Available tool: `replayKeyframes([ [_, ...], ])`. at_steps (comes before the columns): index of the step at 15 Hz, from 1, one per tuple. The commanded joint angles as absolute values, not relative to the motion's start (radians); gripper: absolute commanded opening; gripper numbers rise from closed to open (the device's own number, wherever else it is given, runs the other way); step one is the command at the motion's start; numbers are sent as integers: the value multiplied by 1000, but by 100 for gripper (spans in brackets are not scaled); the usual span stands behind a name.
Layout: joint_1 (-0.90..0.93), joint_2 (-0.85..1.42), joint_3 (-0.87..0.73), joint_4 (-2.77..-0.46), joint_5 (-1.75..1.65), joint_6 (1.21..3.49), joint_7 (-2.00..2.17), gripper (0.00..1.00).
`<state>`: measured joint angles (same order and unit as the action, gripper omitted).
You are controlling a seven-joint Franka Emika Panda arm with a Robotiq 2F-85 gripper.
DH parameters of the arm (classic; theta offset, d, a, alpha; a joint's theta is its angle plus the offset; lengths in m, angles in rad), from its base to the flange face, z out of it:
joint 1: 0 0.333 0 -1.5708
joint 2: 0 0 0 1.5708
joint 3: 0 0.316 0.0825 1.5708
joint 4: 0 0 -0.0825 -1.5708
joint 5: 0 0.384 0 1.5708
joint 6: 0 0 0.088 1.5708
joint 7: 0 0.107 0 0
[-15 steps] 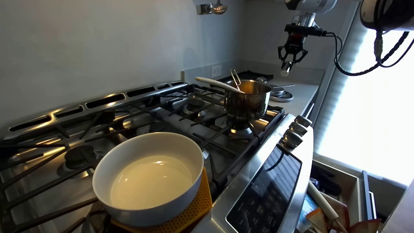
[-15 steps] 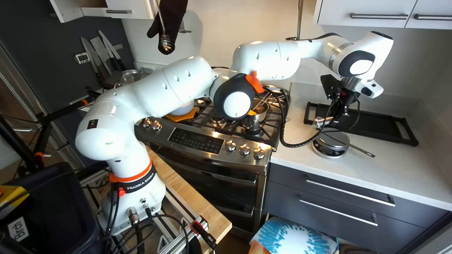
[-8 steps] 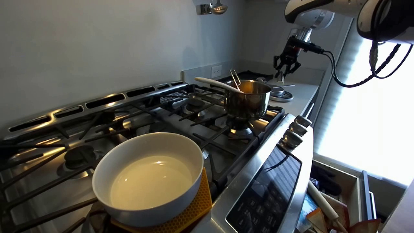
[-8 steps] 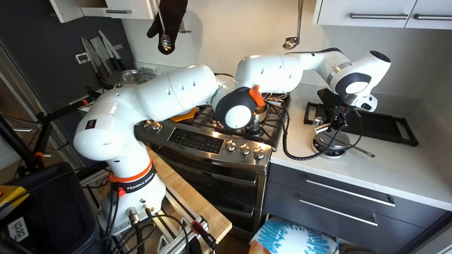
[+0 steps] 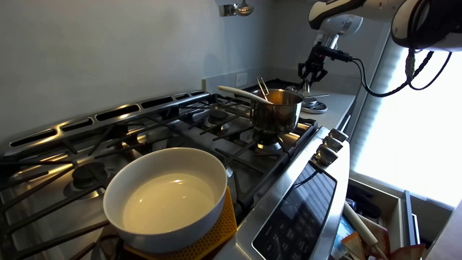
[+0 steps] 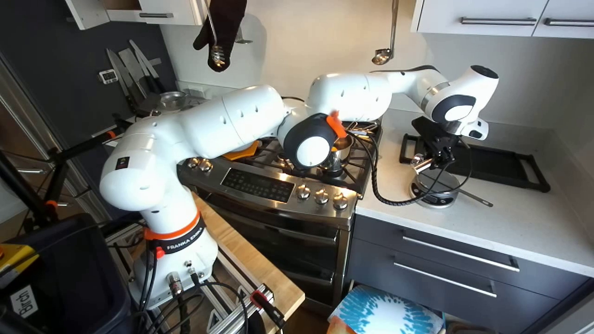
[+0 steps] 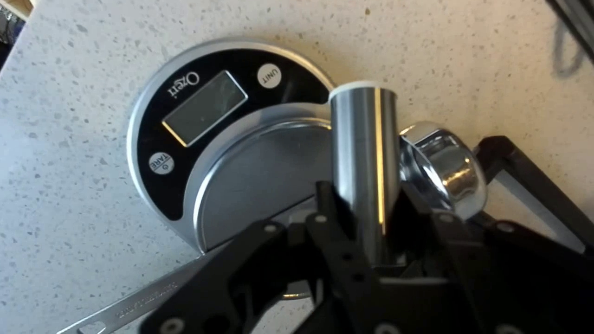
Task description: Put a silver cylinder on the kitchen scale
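One silver cylinder (image 7: 364,139) is hanging in the air, leaning at an angle, and the gripper (image 7: 369,199) is holding onto it, jaws pressing in from both sides. It's floating above the kitchen scale (image 7: 167,185) and, in the wrist view, covering a chunk of its rim. The scale itself is sitting on the counter (image 6: 510,222), closer to the edge by the stove (image 6: 278,208) than to the opposite edge, with its display (image 7: 204,109) facing the front edge. Some flat metal handle (image 7: 144,299) is sticking out from the scale, pointing away from the stove-side edge (attached or just lying there, no clue). A round chrome thing (image 7: 445,171) is resting just beside the scale, toward the back corner next to the stove. Along the back edge a black tray (image 6: 492,167) is stretching out. Oh, and a steel pot (image 5: 276,117) is standing on the stove, near the counter's stove-side edge.
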<state>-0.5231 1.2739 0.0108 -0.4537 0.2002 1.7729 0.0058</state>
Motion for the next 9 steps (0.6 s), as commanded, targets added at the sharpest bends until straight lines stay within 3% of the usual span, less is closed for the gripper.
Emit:
replayKeyframes([
  [1, -511, 1305, -8, -437, 191, 1856, 107, 11],
  [9, -462, 1325, -85, -453, 120, 2005, 281, 11],
])
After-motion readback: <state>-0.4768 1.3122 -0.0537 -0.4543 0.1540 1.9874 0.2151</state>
